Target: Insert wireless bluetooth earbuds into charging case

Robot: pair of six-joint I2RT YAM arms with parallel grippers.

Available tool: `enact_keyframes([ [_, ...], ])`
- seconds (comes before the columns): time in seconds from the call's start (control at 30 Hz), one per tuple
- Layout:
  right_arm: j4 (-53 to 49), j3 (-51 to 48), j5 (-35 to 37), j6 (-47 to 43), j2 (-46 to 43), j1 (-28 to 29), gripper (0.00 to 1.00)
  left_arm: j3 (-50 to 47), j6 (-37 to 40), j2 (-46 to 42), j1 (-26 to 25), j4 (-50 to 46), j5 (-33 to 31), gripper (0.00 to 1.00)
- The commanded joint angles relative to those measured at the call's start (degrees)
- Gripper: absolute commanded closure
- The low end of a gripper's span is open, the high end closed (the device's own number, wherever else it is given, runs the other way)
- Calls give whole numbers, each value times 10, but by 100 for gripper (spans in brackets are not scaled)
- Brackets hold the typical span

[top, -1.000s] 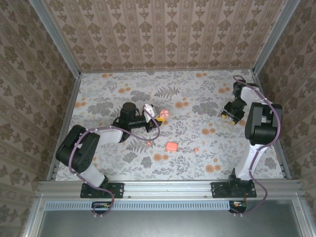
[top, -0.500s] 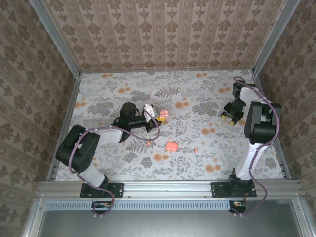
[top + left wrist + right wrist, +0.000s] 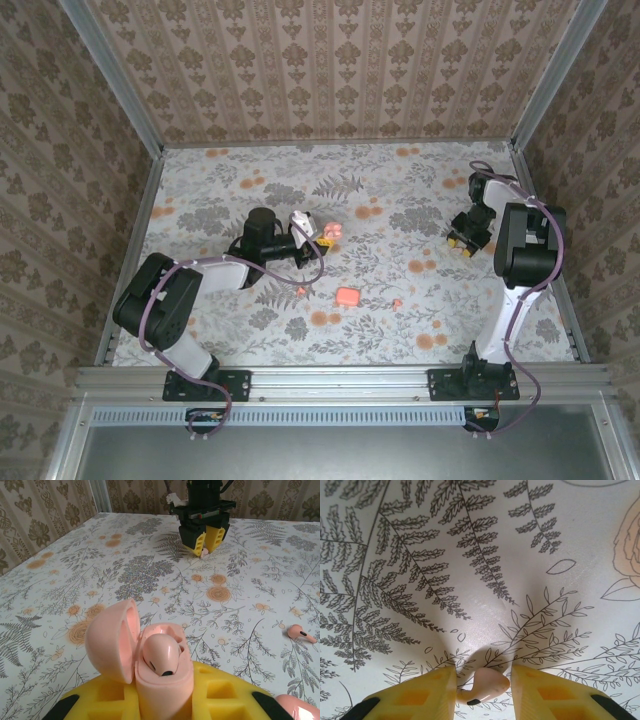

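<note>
Plainly, one earbud (image 3: 485, 685) lies between the right fingers (image 3: 415, 697).

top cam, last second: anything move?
The right arm lowered slightly, carrying the right claw with it. In its wrist view that claw straddles an earbud; whether it grips it is unclear. Unchanged: the left claw shut on the open charging case, the closed pink case and the loose earbud.

Bright, even light; my right gripper (image 3: 482, 682) throws a soft shadow just ahead, faint sheen on the counter (image 3: 485, 555) beyond.
</note>
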Motion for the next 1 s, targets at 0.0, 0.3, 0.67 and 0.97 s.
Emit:
enact_keyframes([
  [0.0, 3, -9, -6, 12, 6, 4, 68, 17, 11, -1, -1, 0, -1, 87],
  [0.3, 13, -14, 14, 1, -10, 13, 73, 18, 8, -1, -1, 0, 0, 87],
  [0.67, 86, -76, 22, 2, -73, 38, 76, 18, -5, 1, -1, 4, 3, 87],
  [0.97, 160, -124, 17, -3, -114, 67, 78, 24, -34, 18, -1, 23, 13, 87],
])
